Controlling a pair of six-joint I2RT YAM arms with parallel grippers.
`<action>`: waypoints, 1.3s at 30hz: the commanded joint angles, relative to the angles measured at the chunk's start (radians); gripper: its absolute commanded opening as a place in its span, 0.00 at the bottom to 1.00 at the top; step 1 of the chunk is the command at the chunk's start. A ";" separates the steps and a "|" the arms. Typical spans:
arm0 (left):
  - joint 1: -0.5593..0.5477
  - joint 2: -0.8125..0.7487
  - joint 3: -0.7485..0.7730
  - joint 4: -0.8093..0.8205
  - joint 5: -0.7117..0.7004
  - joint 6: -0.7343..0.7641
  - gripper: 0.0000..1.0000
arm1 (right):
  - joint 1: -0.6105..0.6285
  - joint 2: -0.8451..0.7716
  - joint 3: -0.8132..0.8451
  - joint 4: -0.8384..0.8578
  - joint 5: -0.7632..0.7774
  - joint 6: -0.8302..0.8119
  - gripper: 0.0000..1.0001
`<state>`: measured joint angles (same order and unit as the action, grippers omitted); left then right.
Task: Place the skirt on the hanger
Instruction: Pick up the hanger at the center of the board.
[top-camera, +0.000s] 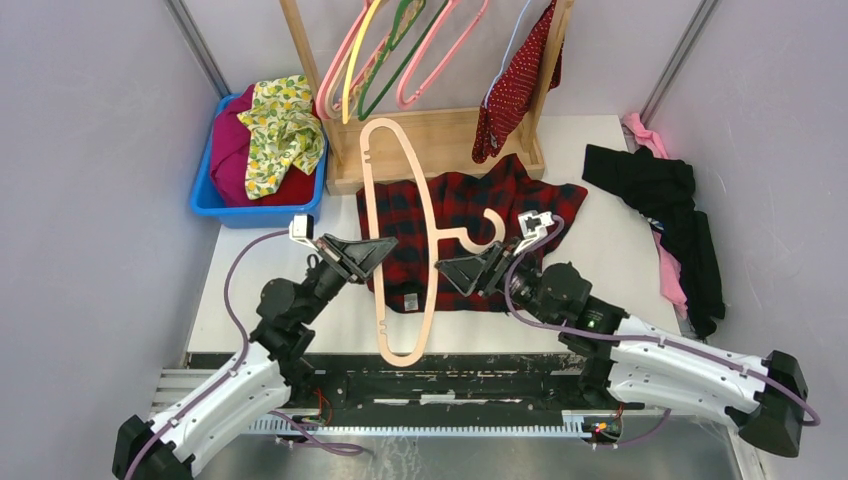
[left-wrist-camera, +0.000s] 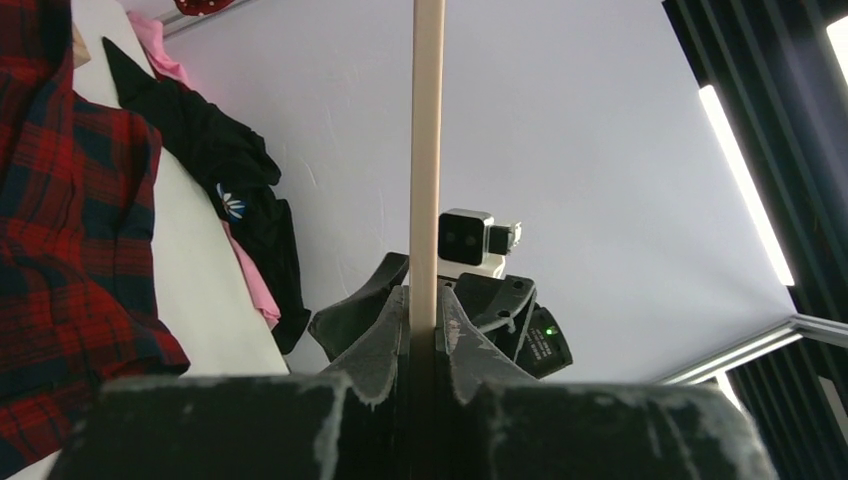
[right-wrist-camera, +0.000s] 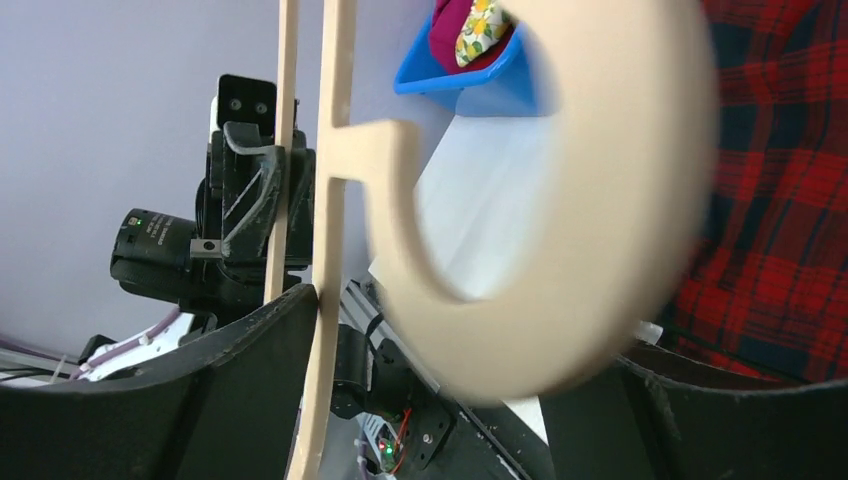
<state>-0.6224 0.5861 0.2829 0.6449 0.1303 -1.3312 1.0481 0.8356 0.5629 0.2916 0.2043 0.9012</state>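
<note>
The dark-red, white-dotted skirt (top-camera: 518, 75) hangs at the right end of the wooden rack (top-camera: 440, 135). The thin pale lilac-blue hanger (top-camera: 505, 52) shows as a faint line beside it. Both grippers are far from them, at a pale wooden hanger (top-camera: 425, 215) held above the table. My left gripper (top-camera: 385, 248) is shut on that hanger's straight bar (left-wrist-camera: 427, 150), which stands up between its fingers (left-wrist-camera: 395, 335). My right gripper (top-camera: 450, 270) stands open with the wooden hanger's neck and blurred hook (right-wrist-camera: 560, 200) between its wide jaws. One arm of the hanger (right-wrist-camera: 335, 200) runs along its left finger.
A red-and-black plaid garment (top-camera: 470, 200) lies spread under the wooden hanger. A blue bin (top-camera: 205, 195) with magenta and lemon-print cloth sits at the back left. Black and pink clothes (top-camera: 660, 190) are piled at the right. Pink, yellow and green hangers (top-camera: 440, 50) hang on the rack.
</note>
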 joint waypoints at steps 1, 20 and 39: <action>-0.007 -0.054 0.008 0.017 -0.017 -0.034 0.03 | 0.006 -0.113 -0.022 -0.001 0.065 0.008 0.80; -0.007 0.050 0.030 0.021 0.151 -0.043 0.03 | 0.007 -0.155 0.049 -0.099 0.006 -0.073 0.81; -0.007 0.070 -0.022 0.037 0.181 -0.043 0.04 | 0.007 -0.173 0.030 -0.084 0.022 -0.087 0.39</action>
<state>-0.6258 0.6449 0.2546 0.6090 0.2905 -1.3445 1.0519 0.6392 0.5720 0.1513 0.2600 0.8280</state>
